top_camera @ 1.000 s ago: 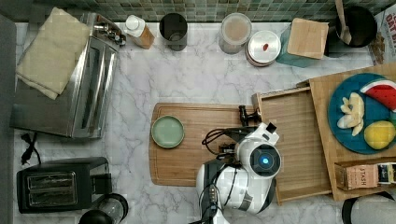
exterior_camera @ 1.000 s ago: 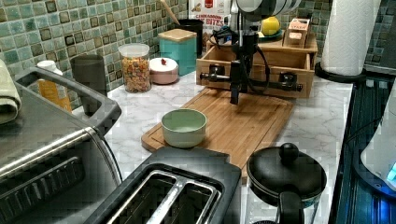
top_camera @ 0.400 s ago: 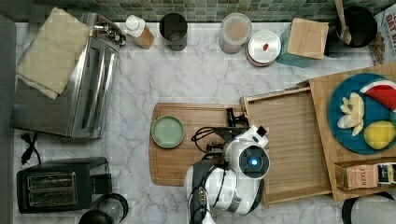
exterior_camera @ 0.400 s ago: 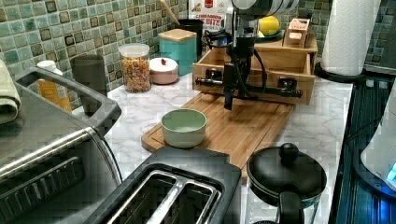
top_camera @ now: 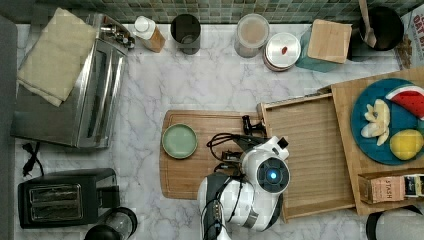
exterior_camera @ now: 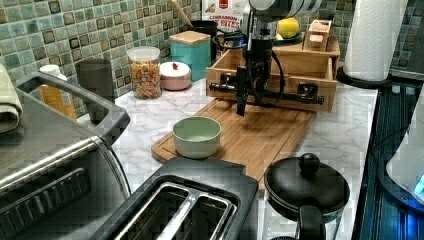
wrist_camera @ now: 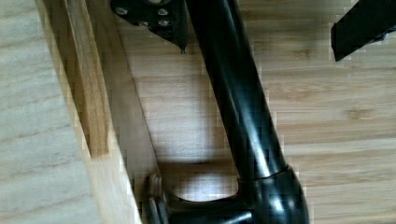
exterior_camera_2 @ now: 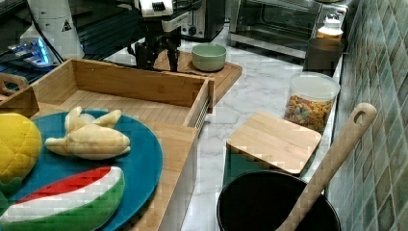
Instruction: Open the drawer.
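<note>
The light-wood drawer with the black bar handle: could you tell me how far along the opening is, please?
The wide light-wood drawer already stands well out, its plank-lined inside exposed in the top view. In hand: the gripper straddles the long black bar handle, fingers either side. Left: perhaps a little more pull, though remaining travel cannot be judged, then withdrawal.

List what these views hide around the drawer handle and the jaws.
- Top view: the arm covers most of the drawer's handle.
- Left view: the gripper crosses the handle; grip unclear.
- Wrist view: the frame edges cut off both jaws.
- Right view: the drawer front hides the handle.
</note>
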Controlling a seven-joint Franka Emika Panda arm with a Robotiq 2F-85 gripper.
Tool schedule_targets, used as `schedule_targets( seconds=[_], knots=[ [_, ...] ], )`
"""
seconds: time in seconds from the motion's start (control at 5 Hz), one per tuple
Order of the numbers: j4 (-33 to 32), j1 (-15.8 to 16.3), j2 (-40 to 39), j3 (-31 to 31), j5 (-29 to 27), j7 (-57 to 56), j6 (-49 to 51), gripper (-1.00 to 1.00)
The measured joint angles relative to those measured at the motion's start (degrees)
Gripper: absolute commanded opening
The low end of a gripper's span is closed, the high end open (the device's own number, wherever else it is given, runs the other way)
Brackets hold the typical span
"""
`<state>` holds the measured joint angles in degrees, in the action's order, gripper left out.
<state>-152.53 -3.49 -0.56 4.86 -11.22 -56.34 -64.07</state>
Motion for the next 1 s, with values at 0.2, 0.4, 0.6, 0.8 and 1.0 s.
schedule_targets(
  seconds=[0.2,0.4,0.6,0.8,1.0],
  knots=[
    [0.0,0.0,0.0,0.0,-0.1,0.0,-0.1,1.00],
    [-0.1,0.0,0.2,-0.1,-0.1,0.0,-0.2,1.00],
    [-0.1,-0.6,0.4,-0.5,-0.1,0.0,0.2,1.00],
    [-0.1,-1.1,0.4,-0.9,-0.1,0.0,0.2,1.00],
    [-0.1,-0.9,0.4,-0.9,-0.1,0.0,0.2,1.00]
  ],
)
